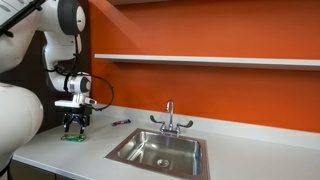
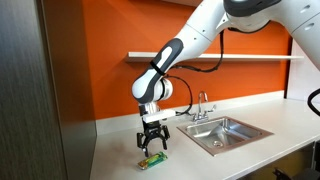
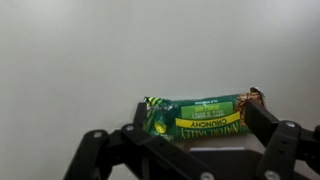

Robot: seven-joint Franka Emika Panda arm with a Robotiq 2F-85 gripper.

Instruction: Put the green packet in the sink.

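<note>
At left in an exterior view, over the counter: gripper, pointed straight down, spread wide, holding nothing. Directly beneath, flat on the white top: packet, green, outside the sink and well apart from it. Seen from the wrist, lying crosswise between the two fingers, one near each end; no contact. Wrapper printed with yellow lettering, brown at one end. Further right, near the orange wall: small purple object. Right again: faucet, chrome, two-handled, behind the steel sink with its round drain. Above, along the wall: white shelf.
</note>
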